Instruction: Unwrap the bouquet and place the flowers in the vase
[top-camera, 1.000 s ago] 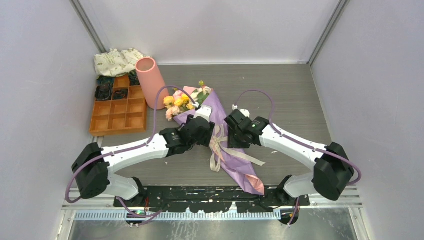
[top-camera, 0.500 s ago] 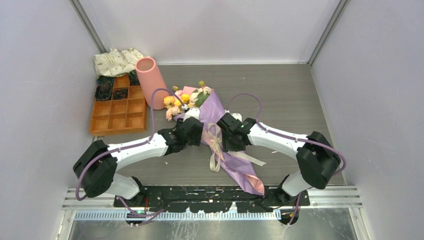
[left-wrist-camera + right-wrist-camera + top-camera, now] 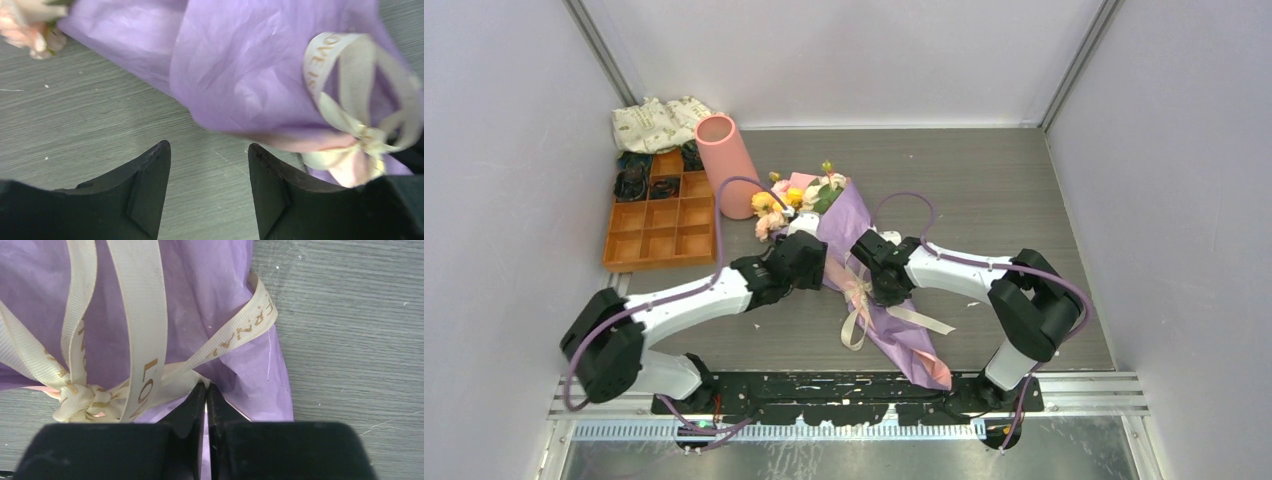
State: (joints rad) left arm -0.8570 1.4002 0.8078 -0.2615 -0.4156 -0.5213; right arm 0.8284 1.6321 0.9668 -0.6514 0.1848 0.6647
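The bouquet (image 3: pixel 848 225) lies diagonally mid-table in purple paper (image 3: pixel 215 285), and its flowers (image 3: pixel 782 203) poke out toward the vase (image 3: pixel 725 165), which stands upright at the back left. A cream ribbon (image 3: pixel 142 315) is tied in a bow round the wrap's waist. My right gripper (image 3: pixel 206 387) is shut, its tips pinching the ribbon band at the wrap's edge. Over bare table just left of the wrap, my left gripper (image 3: pixel 207 150) stands open with nothing between its fingers. The bow (image 3: pixel 350 95) shows to its right.
An orange compartment tray (image 3: pixel 659 235) sits at the left beside the vase, with dark items in its far cells. A patterned cloth bundle (image 3: pixel 659 122) lies behind it. Ribbon tails (image 3: pixel 856 320) trail toward the near edge. Walls close in on the table's left, back and right.
My right arm has come down onto the bouquet's waist and its jaws have closed on the ribbon. The left gripper has shifted slightly left, staying open.
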